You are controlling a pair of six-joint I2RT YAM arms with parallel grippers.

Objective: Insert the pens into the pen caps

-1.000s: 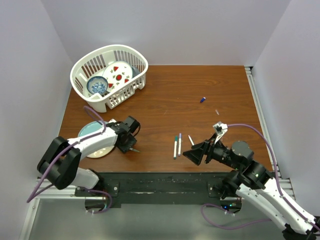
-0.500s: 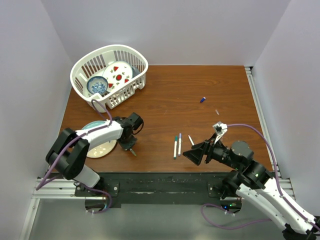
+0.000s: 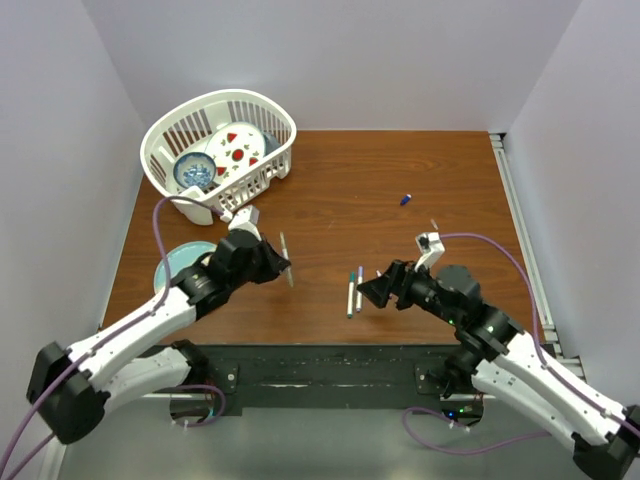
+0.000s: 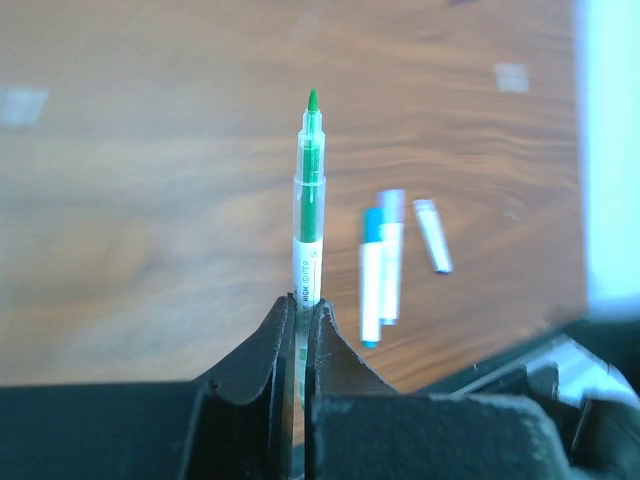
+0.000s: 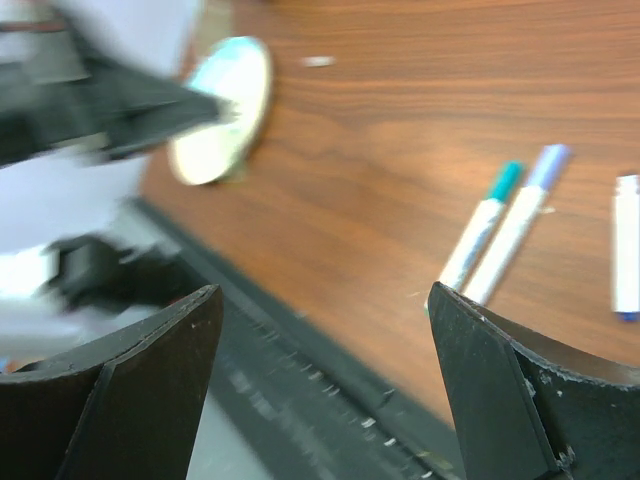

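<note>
The left tool (image 4: 301, 308) has just gone from partly open, low beside the plate (image 3: 178, 262), to fully closed. It has come up off the desk (image 3: 400, 160) with the green pen (image 4: 310, 190) pinched between its fingers. The pen sticks out well past the fingertips, uncapped, its green tip pointing away from the wrist, gripped low on the barrel and clear of the wood. Seen from above, the arm has also swung toward the middle, so the pen now hangs over the desk between the plate and the pair of pens (image 3: 355, 290) lying side by side near the front edge. The right tool (image 3: 372, 291) has slid forward to just beside that pair, its jaws spread wide and holding nothing. Both pens of the pair appear to wear caps already, one teal and one purple. A short white pen (image 3: 382, 280) lies close by on their right. The blue cap (image 3: 406, 199) sits alone farther back, well apart from everything else. So the pickup looks done and the held pen is ready to meet a cap. However, I cannot make out a loose green cap anywhere, so which cap it goes into is unclear.
</note>
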